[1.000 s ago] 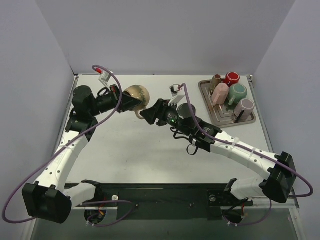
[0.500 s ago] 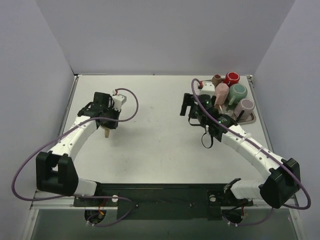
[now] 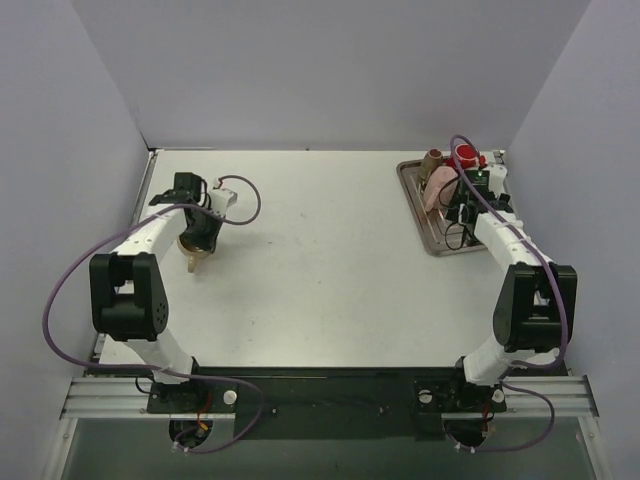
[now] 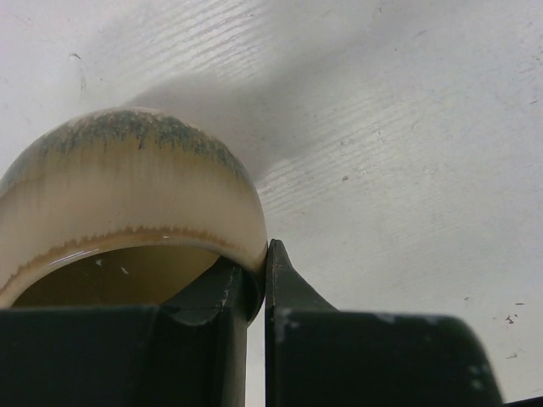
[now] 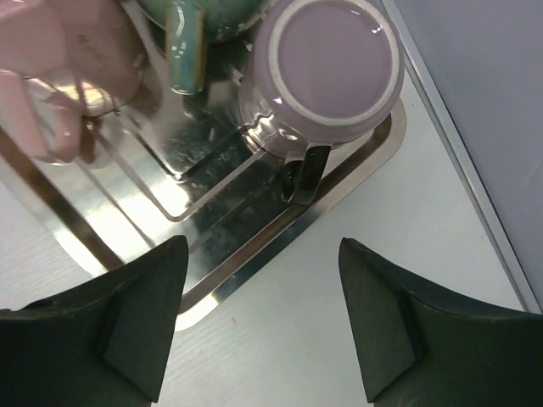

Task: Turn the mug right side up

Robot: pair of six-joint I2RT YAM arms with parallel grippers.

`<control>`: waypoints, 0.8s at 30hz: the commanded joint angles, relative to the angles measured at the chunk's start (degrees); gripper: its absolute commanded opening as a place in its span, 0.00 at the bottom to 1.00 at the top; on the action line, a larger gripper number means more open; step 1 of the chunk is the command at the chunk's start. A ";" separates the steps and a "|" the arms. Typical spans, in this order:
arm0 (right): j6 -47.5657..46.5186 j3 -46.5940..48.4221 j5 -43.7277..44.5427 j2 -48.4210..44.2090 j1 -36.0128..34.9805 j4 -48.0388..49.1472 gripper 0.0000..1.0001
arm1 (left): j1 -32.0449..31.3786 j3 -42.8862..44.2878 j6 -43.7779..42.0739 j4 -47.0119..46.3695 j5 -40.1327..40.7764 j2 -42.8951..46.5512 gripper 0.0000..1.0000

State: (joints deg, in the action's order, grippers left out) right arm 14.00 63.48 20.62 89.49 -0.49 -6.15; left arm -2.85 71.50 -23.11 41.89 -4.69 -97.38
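Note:
A tan mug (image 3: 190,256) with a blue-grey glazed band stands at the left of the table, its handle pointing toward the near side. My left gripper (image 3: 197,238) is shut on its rim. In the left wrist view one finger is inside the mug (image 4: 127,203) and the other outside, and the opening faces the camera; the left gripper (image 4: 260,261) pinches the wall. My right gripper (image 3: 462,212) is open and empty over the near edge of the tray. In the right wrist view the right gripper (image 5: 261,248) hangs above bare table beside the tray rim.
A metal tray (image 3: 440,246) at the back right holds a red mug (image 3: 463,156), a brown mug (image 3: 433,160) and a pink mug (image 3: 438,186). The right wrist view shows an upside-down lilac mug (image 5: 333,61) and a teal mug (image 5: 188,42) in the tray (image 5: 254,254).
The left gripper carried the tan mug from the table's middle to the left side. The right gripper let go, moved right and now hangs open over the tray.

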 commanded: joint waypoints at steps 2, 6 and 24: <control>1.02 3.22 -2.43 5.33 5.23 0.43 0.63 | 6.09 4.08 -2.55 -3.92 -9.28 0.53 0.00; 2.26 7.17 0.21 10.78 6.29 0.27 0.56 | 6.28 5.04 -3.87 -3.22 -8.41 -1.57 0.00; 4.19 14.83 -8.23 21.60 11.39 -2.90 0.38 | 7.07 6.63 -3.69 -1.90 -10.96 1.40 0.49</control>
State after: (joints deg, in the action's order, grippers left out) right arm 17.80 75.61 13.39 109.86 10.46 -7.64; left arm 3.95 75.18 -26.33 41.32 -13.50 -101.47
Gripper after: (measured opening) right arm 0.406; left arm 0.430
